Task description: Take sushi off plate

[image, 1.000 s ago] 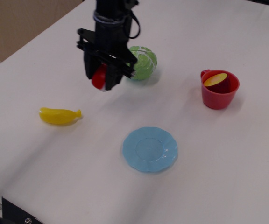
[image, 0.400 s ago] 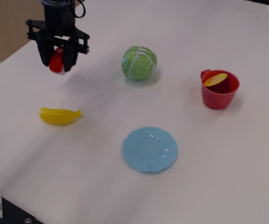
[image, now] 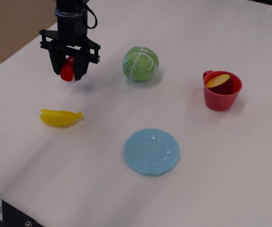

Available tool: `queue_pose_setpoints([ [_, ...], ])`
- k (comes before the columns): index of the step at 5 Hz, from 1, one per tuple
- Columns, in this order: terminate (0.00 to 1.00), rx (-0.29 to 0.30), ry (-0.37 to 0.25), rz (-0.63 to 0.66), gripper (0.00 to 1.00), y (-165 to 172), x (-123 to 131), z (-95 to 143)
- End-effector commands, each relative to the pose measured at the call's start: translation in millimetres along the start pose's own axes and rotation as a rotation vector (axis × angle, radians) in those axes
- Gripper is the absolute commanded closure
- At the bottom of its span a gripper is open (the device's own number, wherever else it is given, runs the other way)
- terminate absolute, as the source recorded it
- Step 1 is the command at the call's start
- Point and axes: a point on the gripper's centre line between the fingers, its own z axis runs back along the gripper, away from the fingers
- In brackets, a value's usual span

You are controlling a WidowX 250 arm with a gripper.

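My black gripper (image: 68,73) is at the upper left of the table, shut on the sushi (image: 67,70), whose glossy red top shows between the fingers. The sushi's white base is hidden. The gripper holds it low over the table, above and behind the banana. The light-blue scalloped plate (image: 151,151) lies bare near the front centre, well away from the gripper.
A yellow banana (image: 59,117) lies at the left front of the gripper. A green cabbage (image: 140,63) sits to the gripper's right. A red cup (image: 222,90) with a yellow slice stands at the right. The table's left edge runs close to the gripper.
The gripper carried the sushi left from beside the cabbage to the far upper left, then came back slightly right and lower.
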Motion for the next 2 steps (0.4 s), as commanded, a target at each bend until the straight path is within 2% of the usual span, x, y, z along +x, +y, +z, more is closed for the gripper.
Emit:
queue_pose_setpoints([
  [1, 0.0, 0.007, -0.003, 0.04, 1.0, 8.6, -19.6, 8.1],
  [2, 0.0, 0.008, 0.001, 0.033, 0.0, 5.3, -22.0, 7.1],
])
